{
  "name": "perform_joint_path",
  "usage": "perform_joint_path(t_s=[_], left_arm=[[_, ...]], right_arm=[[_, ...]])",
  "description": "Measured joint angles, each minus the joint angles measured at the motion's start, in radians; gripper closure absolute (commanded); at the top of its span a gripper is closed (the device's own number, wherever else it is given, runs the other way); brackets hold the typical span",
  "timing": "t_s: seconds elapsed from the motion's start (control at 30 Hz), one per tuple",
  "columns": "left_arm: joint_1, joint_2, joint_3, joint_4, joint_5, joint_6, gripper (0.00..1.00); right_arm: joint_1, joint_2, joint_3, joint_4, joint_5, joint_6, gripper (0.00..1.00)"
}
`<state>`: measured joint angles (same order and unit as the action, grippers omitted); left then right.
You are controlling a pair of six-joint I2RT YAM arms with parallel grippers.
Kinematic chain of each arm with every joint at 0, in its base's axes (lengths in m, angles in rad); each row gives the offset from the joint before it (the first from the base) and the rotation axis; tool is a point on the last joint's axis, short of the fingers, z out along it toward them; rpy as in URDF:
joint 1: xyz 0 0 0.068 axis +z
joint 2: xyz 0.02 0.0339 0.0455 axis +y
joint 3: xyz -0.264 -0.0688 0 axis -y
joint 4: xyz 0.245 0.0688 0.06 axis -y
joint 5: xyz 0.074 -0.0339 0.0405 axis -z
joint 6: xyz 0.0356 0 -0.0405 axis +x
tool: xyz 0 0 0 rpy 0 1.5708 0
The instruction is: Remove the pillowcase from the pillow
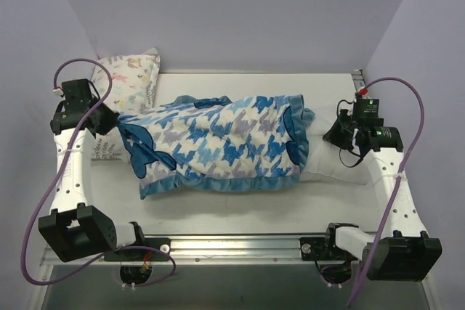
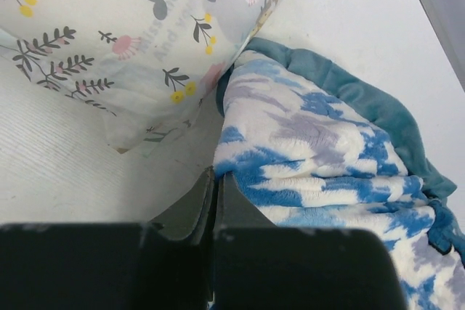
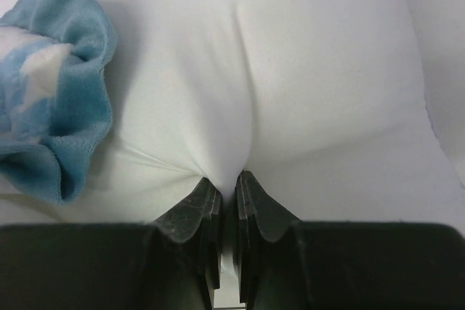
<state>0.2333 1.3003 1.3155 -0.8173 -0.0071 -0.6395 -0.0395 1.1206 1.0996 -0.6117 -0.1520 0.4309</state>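
Observation:
The blue-and-white houndstooth pillowcase point(image 1: 218, 143) with blue ruffled trim lies across the middle of the table, still around most of the pillow. The plain white pillow point(image 1: 330, 161) pokes out of its right end. My left gripper point(image 1: 116, 123) is shut on the pillowcase's left corner point(image 2: 240, 172); in the left wrist view the jaws point(image 2: 216, 176) meet on the blue fabric. My right gripper point(image 1: 341, 136) is shut on a pinched fold of the pillow point(image 3: 247, 92), the fabric puckering between the fingertips point(image 3: 227, 179). A bit of ruffled trim point(image 3: 65, 136) shows at that view's left.
A small pastel animal-print pillow point(image 1: 127, 81) sits at the back left corner, right behind my left gripper, and fills the upper left of the left wrist view point(image 2: 123, 41). The white table point(image 1: 240, 212) runs along the front toward the metal rail point(image 1: 232, 245).

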Motion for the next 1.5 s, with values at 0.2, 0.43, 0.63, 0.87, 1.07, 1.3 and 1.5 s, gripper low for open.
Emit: perform_joint_path(t_s=[0.2, 0.43, 0.63, 0.87, 1.07, 1.3, 1.5], left_arm=[[0.016, 0.011, 0.035, -0.006, 0.021, -0.004, 0.99], [-0.161, 0.050, 0.035, 0.095, 0.014, 0.119, 0.18], [-0.496, -0.040, -0.076, 0.178, 0.009, 0.183, 0.12], [-0.780, -0.193, -0.374, 0.266, 0.017, 0.148, 0.08], [-0.809, -0.167, -0.518, 0.354, 0.061, 0.067, 0.52], [-0.713, -0.138, -0.420, 0.331, 0.030, 0.064, 1.00], [-0.410, -0.162, -0.331, 0.293, 0.047, 0.084, 1.00]], right_arm=[[0.000, -0.002, 0.014, -0.008, -0.023, 0.013, 1.00], [-0.031, -0.011, 0.014, -0.013, 0.080, -0.003, 1.00], [-0.015, -0.039, 0.014, -0.013, 0.169, -0.021, 1.00], [0.047, -0.063, 0.006, -0.013, 0.220, -0.033, 1.00], [0.073, -0.063, 0.000, -0.012, 0.243, -0.036, 1.00], [0.053, -0.062, 0.001, -0.014, 0.202, -0.032, 1.00], [0.010, -0.060, 0.031, -0.031, 0.082, -0.013, 1.00]])
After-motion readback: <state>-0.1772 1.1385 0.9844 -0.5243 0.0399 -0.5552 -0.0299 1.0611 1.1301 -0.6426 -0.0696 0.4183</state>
